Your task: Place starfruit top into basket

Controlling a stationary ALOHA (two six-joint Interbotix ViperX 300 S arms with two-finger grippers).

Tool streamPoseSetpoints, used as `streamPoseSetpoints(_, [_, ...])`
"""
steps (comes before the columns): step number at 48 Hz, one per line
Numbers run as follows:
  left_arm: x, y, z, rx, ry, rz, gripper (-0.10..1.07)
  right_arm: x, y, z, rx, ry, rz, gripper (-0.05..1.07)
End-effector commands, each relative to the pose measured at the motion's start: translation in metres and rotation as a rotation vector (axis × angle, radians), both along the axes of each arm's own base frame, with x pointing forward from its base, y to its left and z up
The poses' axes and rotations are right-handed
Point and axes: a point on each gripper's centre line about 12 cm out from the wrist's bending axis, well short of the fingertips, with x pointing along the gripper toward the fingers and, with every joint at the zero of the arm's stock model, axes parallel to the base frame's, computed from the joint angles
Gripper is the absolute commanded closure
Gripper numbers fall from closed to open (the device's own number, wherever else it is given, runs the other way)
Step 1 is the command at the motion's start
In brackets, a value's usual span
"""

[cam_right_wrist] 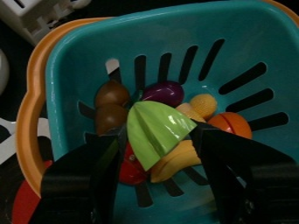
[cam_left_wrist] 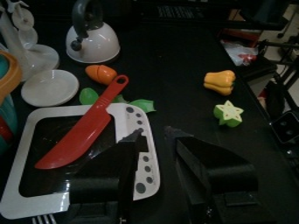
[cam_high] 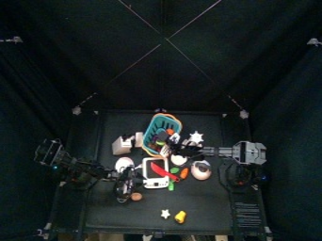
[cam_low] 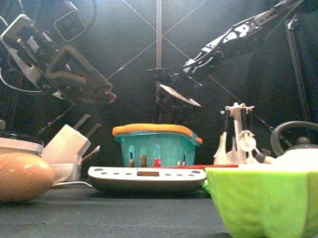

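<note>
The green ridged starfruit top (cam_right_wrist: pixel 162 131) sits between the jaws of my right gripper (cam_right_wrist: pixel 159 156), which is shut on it. It hangs just inside the teal basket with an orange rim (cam_right_wrist: pixel 239 39), over several toy fruits. The basket stands at the table's back middle (cam_high: pixel 161 127) and shows in the front view (cam_low: pixel 155 147). The right gripper (cam_high: pixel 176 143) reaches in from the right, above the basket (cam_low: pixel 178 93). My left gripper (cam_left_wrist: pixel 152 175) is open and empty over a white board (cam_left_wrist: pixel 30 166) that carries a red knife (cam_left_wrist: pixel 87 122).
A small green star slice (cam_left_wrist: pixel 229 113) and a yellow toy fruit (cam_left_wrist: pixel 218 80) lie near the table's front. A kettle (cam_left_wrist: pixel 91 35), an orange piece (cam_left_wrist: pixel 101 73), an egg (cam_low: pixel 22 177) and a scale (cam_low: pixel 147 177) crowd the table.
</note>
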Motion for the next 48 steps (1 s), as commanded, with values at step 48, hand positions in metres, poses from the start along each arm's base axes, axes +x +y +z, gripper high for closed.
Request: streamPoseSetpoints(48, [0.0073, 0.0031, 0.004, -0.004, -0.015, 0.016, 0.26, -0.0097, 0.0009, 0.0124, 0.027, -0.027, -0.034, 0.01])
